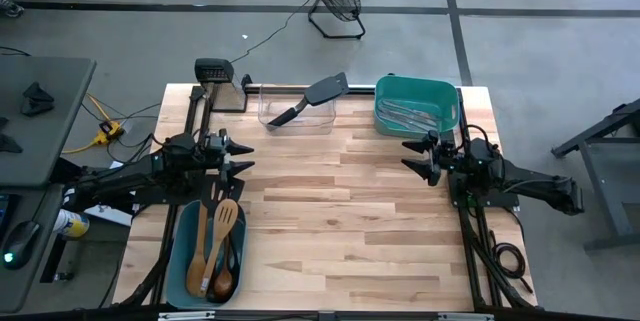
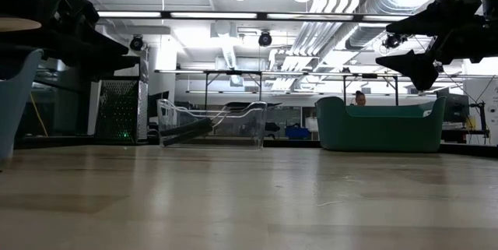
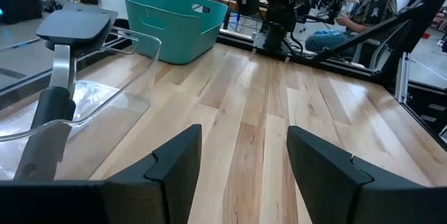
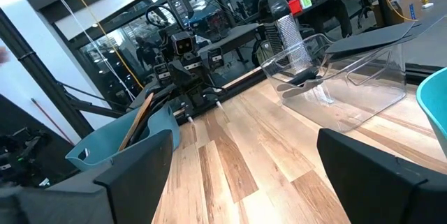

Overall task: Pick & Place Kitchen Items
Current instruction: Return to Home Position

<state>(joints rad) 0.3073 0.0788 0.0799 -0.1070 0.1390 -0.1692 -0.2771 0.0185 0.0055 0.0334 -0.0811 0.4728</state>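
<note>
You have the table (image 1: 350,223) in front of you with three containers on it. The blue tub (image 1: 181,261) stands at the left near corner, just beside the left arm. The teal tub (image 1: 416,81) is at the far right, and the clear bin (image 1: 315,121) at the far edge, left of the teal one and a little apart from it.

Both arms are over the table sides and point toward each other. The left gripper (image 1: 246,158) hangs above the far end of the blue tub; its jaws are about half open and hold nothing. The right gripper (image 1: 407,156) hangs just in front of the teal tub, jaws wide and also empty.

The utensils are all inside the containers. A black turner (image 1: 322,91) leans in the clear bin with its head over the far rim. Wooden utensils (image 1: 226,223) lie in the blue tub, with something dark beside them, maybe a ladle. Metal pieces (image 1: 410,113) lie in the teal tub. A grater (image 1: 213,73) stands at the far left corner.
</note>
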